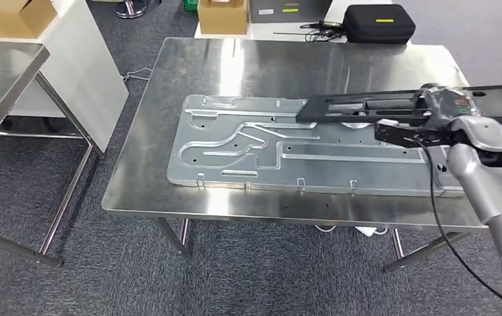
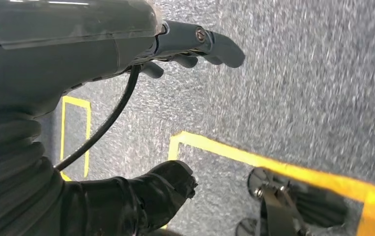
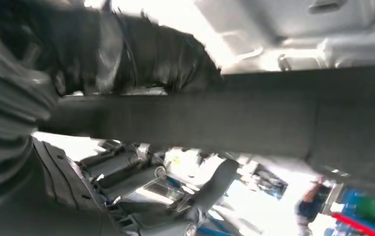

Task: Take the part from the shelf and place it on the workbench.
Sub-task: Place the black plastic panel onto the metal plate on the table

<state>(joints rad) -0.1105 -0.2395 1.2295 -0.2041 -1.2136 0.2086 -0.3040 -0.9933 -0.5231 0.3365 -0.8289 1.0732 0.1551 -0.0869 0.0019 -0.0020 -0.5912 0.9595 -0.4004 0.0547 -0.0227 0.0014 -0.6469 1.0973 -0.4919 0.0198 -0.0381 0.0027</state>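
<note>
part | gripped in right hand | held flat above workbench plate

Workbench: steel-topped table on thin metal legs, standing on grey carpet.
On the workbench: a large flat metal plate with pressed channels and small holes, lying lengthwise, stopping short of the right edge of the top.
Far tables: a cardboard box and a black case side by side.
Left: a second steel table, beside a white panel.
</note>
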